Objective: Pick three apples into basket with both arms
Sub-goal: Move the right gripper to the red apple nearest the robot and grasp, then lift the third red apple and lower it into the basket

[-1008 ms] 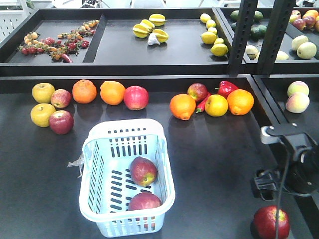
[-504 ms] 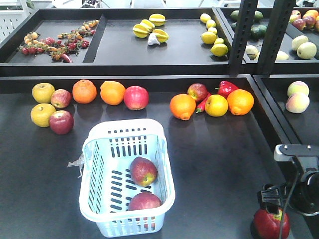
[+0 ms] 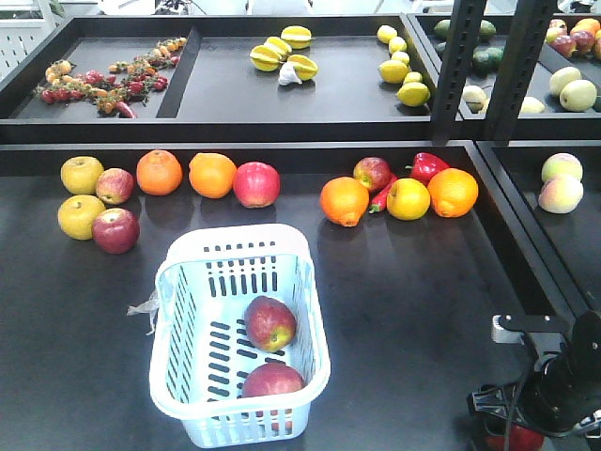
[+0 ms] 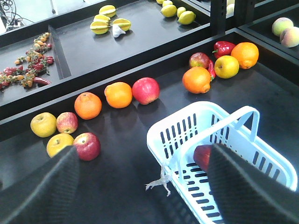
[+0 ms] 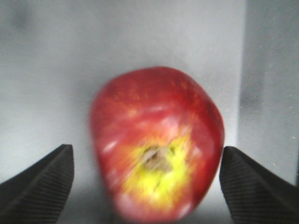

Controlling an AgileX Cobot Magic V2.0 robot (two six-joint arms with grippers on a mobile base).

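Hovering with right pincer spread wide, third apple sitting between its fingers on the table (two others resting in the basket); risking a sideways roll if closing off-centre

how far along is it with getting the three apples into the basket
Done: two apples lie in the basket. In hand: the right gripper is open around the third apple, fingers either side, not closed. Left: grip, lift and drop it in. The left gripper hangs open short of the basket.
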